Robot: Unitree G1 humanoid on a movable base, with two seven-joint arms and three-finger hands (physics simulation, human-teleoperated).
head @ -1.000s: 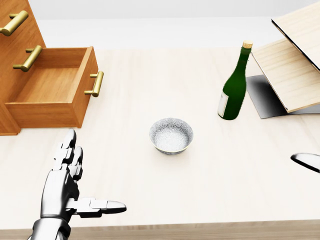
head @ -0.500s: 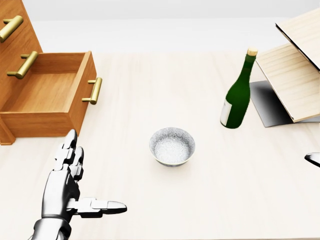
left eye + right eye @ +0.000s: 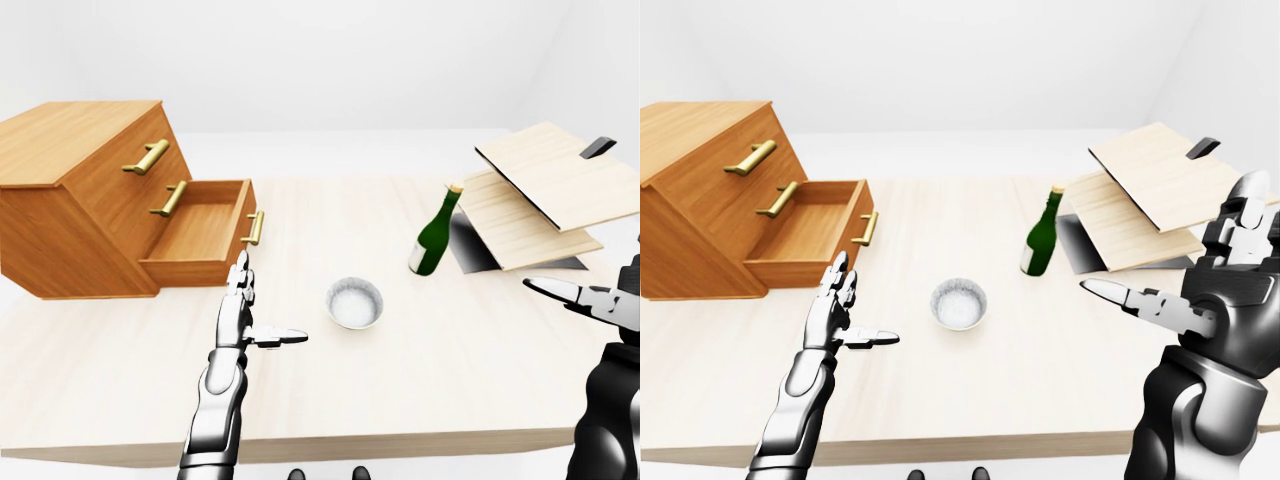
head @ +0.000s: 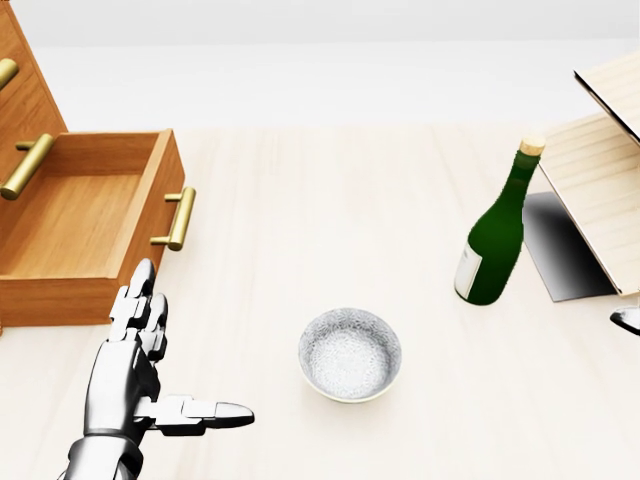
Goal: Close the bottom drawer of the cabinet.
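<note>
The wooden cabinet (image 3: 70, 215) stands on the table at the left of the left-eye view. Its bottom drawer (image 4: 75, 225) is pulled out and looks empty, with a brass handle (image 4: 178, 218) on its face. My left hand (image 4: 180, 345) is open, fingers spread, just below the drawer's near corner and apart from it. It also shows in the left-eye view (image 3: 268, 303). My right hand (image 3: 1180, 265) is open and empty at the right of the right-eye view, far from the cabinet.
A speckled bowl (image 4: 350, 355) sits mid-table, to the right of my left hand. A green bottle (image 4: 495, 235) stands upright further right. Slanted wooden boards (image 3: 540, 195) lean at the far right. The table's near edge (image 3: 400, 445) runs along the bottom.
The whole head view has shifted: drawer, bowl and bottle sit lower and look larger, so the camera has moved nearer. My left hand keeps its place in the view and stays open.
</note>
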